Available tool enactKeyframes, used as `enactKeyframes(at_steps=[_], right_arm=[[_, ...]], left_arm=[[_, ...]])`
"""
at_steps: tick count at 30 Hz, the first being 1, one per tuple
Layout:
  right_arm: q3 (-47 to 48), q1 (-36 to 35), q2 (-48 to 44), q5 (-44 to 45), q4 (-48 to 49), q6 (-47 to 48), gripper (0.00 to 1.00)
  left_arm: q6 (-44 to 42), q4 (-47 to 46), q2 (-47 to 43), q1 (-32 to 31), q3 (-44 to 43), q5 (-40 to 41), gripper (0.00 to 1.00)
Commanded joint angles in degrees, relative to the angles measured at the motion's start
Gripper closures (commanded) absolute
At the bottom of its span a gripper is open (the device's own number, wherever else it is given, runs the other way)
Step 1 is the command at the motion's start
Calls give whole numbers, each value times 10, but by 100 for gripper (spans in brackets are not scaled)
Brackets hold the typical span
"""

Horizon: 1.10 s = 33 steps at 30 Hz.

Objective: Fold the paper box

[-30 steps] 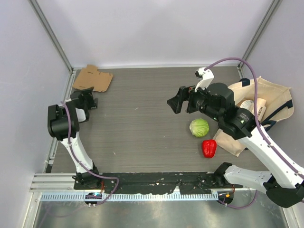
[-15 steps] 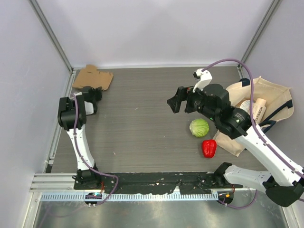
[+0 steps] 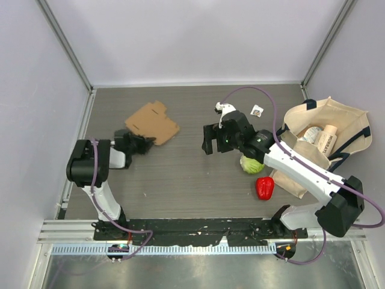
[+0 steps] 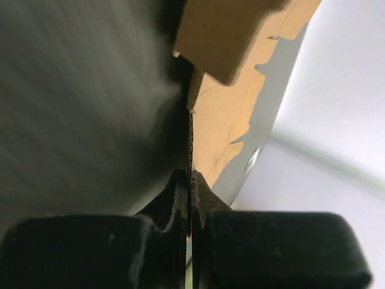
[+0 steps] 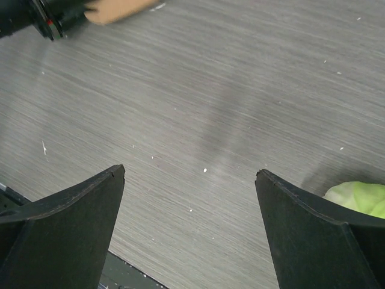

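The paper box (image 3: 152,122) is a flat brown cardboard sheet with flaps, lying left of the table's middle. My left gripper (image 3: 142,144) is shut on its near edge. In the left wrist view the thin cardboard (image 4: 222,114) runs edge-on between the closed fingers of the left gripper (image 4: 189,180). My right gripper (image 3: 208,139) hovers to the right of the sheet, apart from it. In its own view the right gripper (image 5: 189,174) is open over bare table, with a corner of the box (image 5: 117,9) at the top left.
A green cabbage (image 3: 252,164) and a red pepper (image 3: 264,187) lie to the right of the right gripper. A cream tote bag (image 3: 346,120) holding bottles lies at the right wall. A small white tag (image 3: 257,110) lies on the table (image 3: 180,174). The cabbage (image 5: 358,198) shows beside the right finger.
The left gripper closed on the box at the far left corner and pulled it toward the table's middle. The right arm swung left toward the sheet, still open.
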<state>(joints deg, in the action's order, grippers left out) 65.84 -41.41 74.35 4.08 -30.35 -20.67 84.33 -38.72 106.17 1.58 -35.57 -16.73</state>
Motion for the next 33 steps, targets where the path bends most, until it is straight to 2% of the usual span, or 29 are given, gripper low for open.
enactKeyframes(at_steps=[1, 3, 5, 7, 8, 9, 11, 12, 13, 15, 16, 18, 19, 20, 23, 27, 31, 33], right_arm=[[3, -3, -2, -21, 32, 24, 5], [-8, -3, -5, -19, 30, 27, 5], [-19, -3, -10, -15, 28, 32, 5], [-27, -3, -18, -15, 26, 36, 5], [-38, -3, -22, -14, 28, 37, 5], [-43, -3, -28, -14, 31, 39, 5], [-55, -3, -31, -15, 35, 39, 5], [-58, -3, -32, -15, 37, 37, 5], [-62, -3, -34, -19, 42, 34, 5], [-75, -3, -38, -23, 49, 30, 5], [-78, -3, -39, -26, 56, 29, 5], [-81, -3, -39, -28, 60, 29, 5], [-80, -3, -37, -28, 62, 29, 5], [-78, -3, -33, -31, 64, 29, 5], [-71, -3, -28, -34, 69, 26, 5], [-66, -3, -29, -57, 74, 24, 5], [-70, -2, -32, -52, 76, 29, 5], [-73, -3, -31, -52, 77, 29, 5]], left_arm=[[-71, 74, -66, -91, 51, -86, 100], [-112, 115, -110, -111, 74, -90, 100], [-176, 210, -141, -112, 73, -105, 99], [-216, 326, -183, -113, 55, -103, 95], [-231, 351, -197, -113, 53, -106, 92], [-258, 374, -215, -113, 48, -105, 74], [-276, 442, -271, -113, 44, -103, 56], [-288, 465, -292, -113, 38, -91, 42], [-293, 507, -311, -113, 35, -86, 35], [-307, 547, -373, -113, 13, -70, 30], [-323, 601, -394, -113, 2, -24, 30], [-335, 651, -437, -112, -27, 46, 30], [-330, 664, -444, -110, -35, 113, 31], [-326, 672, -439, -98, -44, 133, 34], [-335, 654, -396, -69, -79, 130, 38], [-385, 640, -261, -64, -169, 130, 36], [-415, 600, -181, -65, -201, 110, 36], [-419, 566, -163, -66, -201, 96, 39]])
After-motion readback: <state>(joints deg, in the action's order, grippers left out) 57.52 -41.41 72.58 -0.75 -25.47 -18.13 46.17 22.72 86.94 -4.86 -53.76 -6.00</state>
